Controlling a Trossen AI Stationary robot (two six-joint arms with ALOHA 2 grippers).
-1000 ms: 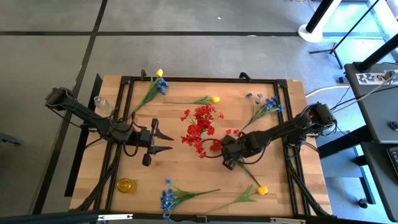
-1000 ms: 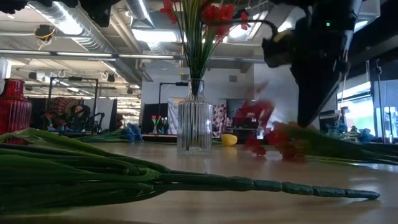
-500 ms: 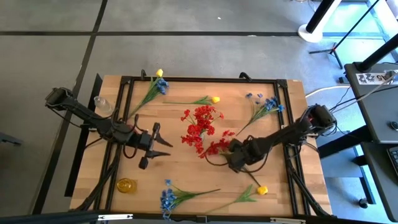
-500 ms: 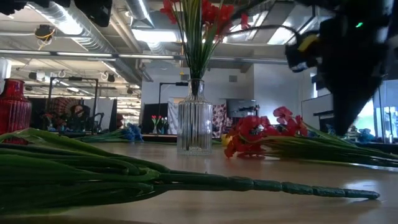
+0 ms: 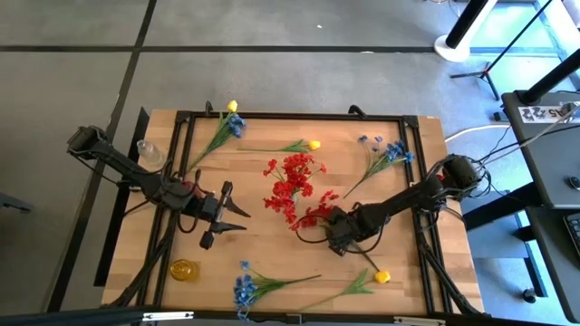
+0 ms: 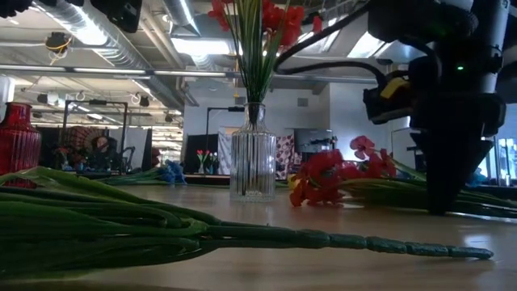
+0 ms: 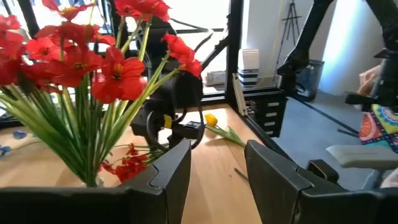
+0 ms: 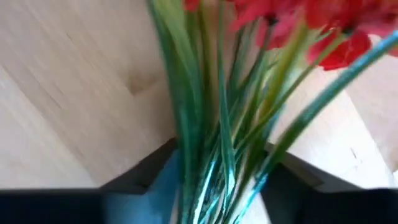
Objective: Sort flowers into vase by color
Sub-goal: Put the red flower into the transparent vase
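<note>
The right tool (image 5: 337, 241) is down on the counter (image 5: 272, 249) beside the clear vase (image 6: 253, 163) of red blooms, its fingers straddling the green stems of a red flower spray (image 5: 317, 214) lying there; whether they pinch I cannot tell. The left tool (image 5: 237, 215) hovers spread, empty, on the vase's other side.

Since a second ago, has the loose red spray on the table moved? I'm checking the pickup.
Yes. The loose red spray shifted a little toward the vase, with the right end effector over its stems.
</note>
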